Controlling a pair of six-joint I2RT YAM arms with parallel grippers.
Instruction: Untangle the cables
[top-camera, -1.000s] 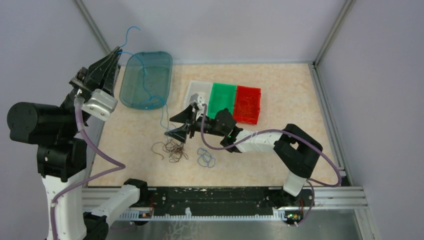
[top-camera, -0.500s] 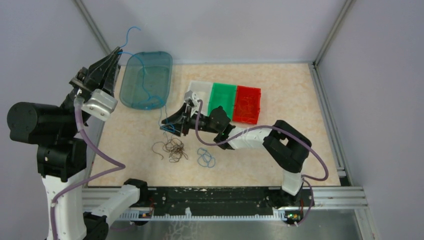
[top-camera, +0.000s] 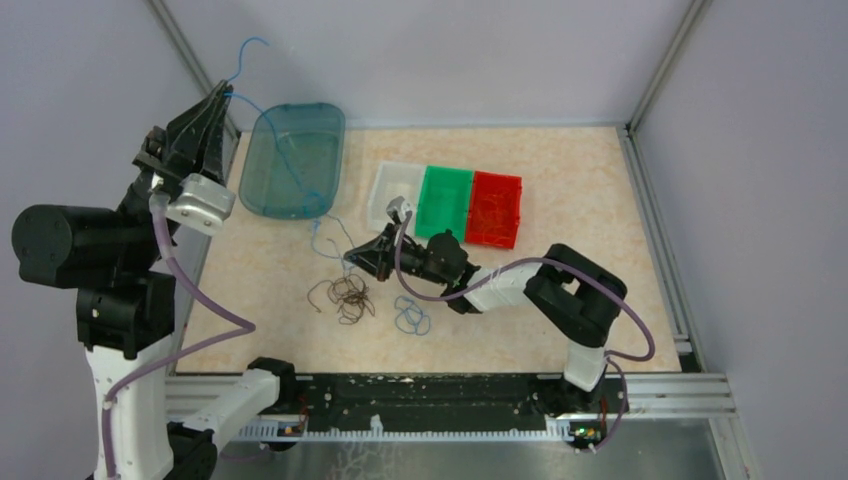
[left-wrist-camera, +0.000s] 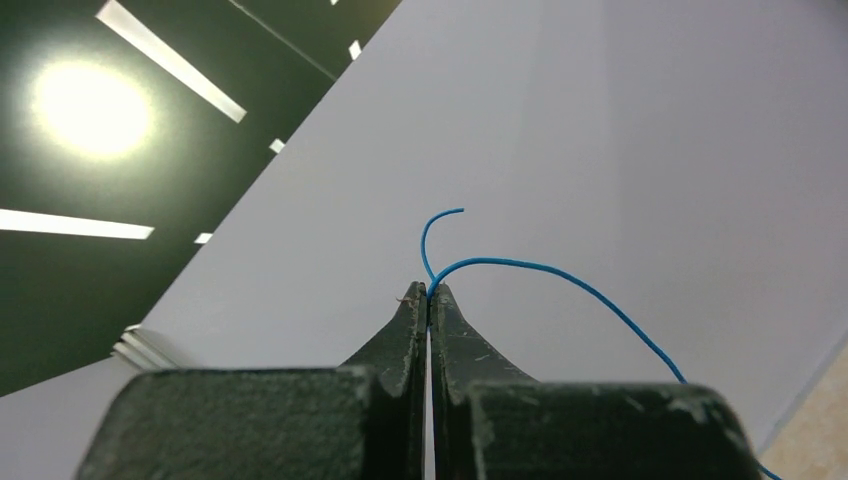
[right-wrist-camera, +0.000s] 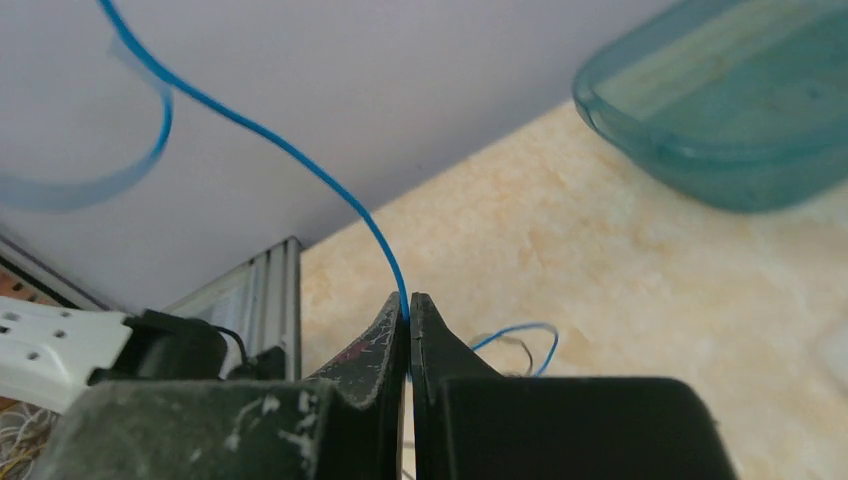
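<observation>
The left gripper (left-wrist-camera: 428, 293) is clenched on the blue cable (left-wrist-camera: 520, 264) close to its free end, which curls up past the tips. The right gripper (right-wrist-camera: 408, 300) is likewise clamped on the same cable, low over the table (top-camera: 560, 180) at frame centre of the top view. Between the two grips the cable's long axis runs diagonally from upper left, high in the air, down across the tray (top-camera: 320, 130) to centre. A short tail lies beyond the right tips toward the brown tangle (top-camera: 345, 297); whether it is caught there cannot be told. A separate blue loop (top-camera: 410, 315) lies just right of the tangle. Step in hand, as judged: drawing one cable out of the pile. The next move calls for spreading the grips slowly and watching that the tangle does not lift.
</observation>
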